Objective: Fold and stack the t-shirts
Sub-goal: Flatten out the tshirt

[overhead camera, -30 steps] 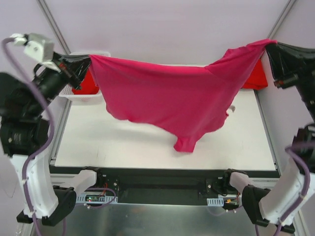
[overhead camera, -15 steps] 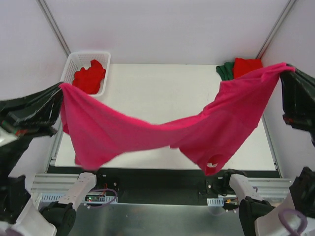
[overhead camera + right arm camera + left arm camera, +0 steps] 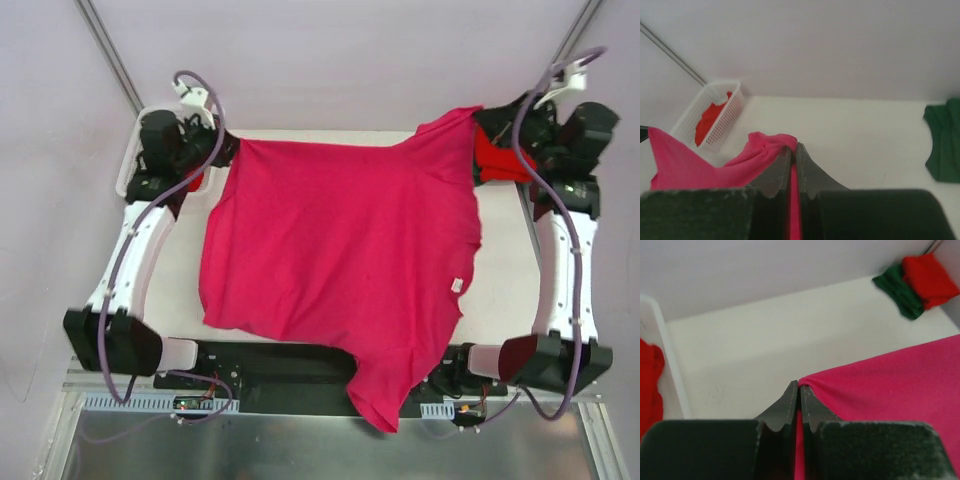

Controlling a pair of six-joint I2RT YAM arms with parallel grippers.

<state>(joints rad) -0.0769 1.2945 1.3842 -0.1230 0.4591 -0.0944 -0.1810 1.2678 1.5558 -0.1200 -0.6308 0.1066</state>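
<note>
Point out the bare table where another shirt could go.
The table between the basket and the folded stack, behind and beneath the lifted pink t-shirt. The middle is bare; basket and folded stack crowd the far corners.

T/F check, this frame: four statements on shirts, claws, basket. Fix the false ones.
The left claw and the right claw are each shut on the magenta t-shirt. True.
The magenta t-shirt is folded in half. False: it hangs spread open above the table, one end hanging over the near edge.
The basket holds the green t-shirt. False: it holds a red t-shirt; the green one lies far right.
A folded red t-shirt lies against the green t-shirt. True.
</note>
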